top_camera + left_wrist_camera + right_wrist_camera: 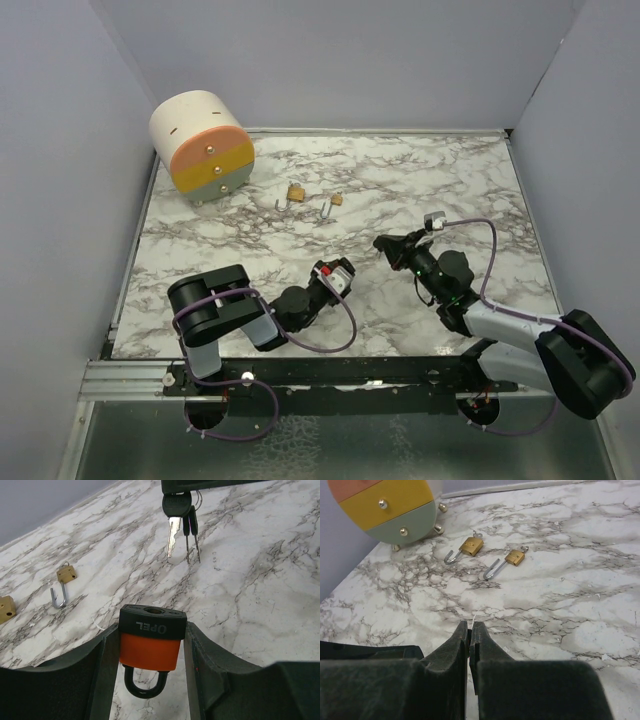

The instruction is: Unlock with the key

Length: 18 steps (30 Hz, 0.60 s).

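**Op 1:** On my overhead feed, the far left corner of the marble worktop (440, 180) has a round cream drawer unit (201, 146). I count three drawer fronts: salmon on top, yellow in the middle, pale green at the bottom. Each has a small metal knob.

**Op 2:** I see it on the right wrist camera too. It stands on little gold ball feet.

**Op 1:** Just right of it I have two small brass padlocks lying flat, near each other but apart: the left brass padlock (295, 192) and the right brass padlock (334, 200).

**Op 2:** Both have their shackles swung open, pointing towards the near edge.

**Op 1:** Plain grey walls (350, 60) on three sides.
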Motion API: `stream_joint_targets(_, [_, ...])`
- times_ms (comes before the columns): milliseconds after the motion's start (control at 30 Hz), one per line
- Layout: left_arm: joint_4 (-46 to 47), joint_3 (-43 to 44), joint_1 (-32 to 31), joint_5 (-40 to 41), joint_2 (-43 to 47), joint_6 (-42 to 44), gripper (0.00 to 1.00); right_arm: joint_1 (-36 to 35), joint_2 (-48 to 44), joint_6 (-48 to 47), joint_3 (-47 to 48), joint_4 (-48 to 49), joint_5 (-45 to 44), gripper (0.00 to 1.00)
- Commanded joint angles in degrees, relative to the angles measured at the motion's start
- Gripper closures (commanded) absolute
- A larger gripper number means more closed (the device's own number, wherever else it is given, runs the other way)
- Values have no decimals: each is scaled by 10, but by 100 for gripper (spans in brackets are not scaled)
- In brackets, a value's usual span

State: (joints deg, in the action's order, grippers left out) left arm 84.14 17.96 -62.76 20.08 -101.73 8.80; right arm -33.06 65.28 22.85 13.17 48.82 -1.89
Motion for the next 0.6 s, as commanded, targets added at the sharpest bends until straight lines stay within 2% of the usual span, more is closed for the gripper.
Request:
stream_joint_targets(0, [43, 28, -2, 15, -2, -7, 100, -4, 14, -17, -2, 56, 17, 99])
stream_joint_targets(567, [23, 56, 6, 17, -21, -6, 100, -5, 38, -24, 4, 84, 48, 99])
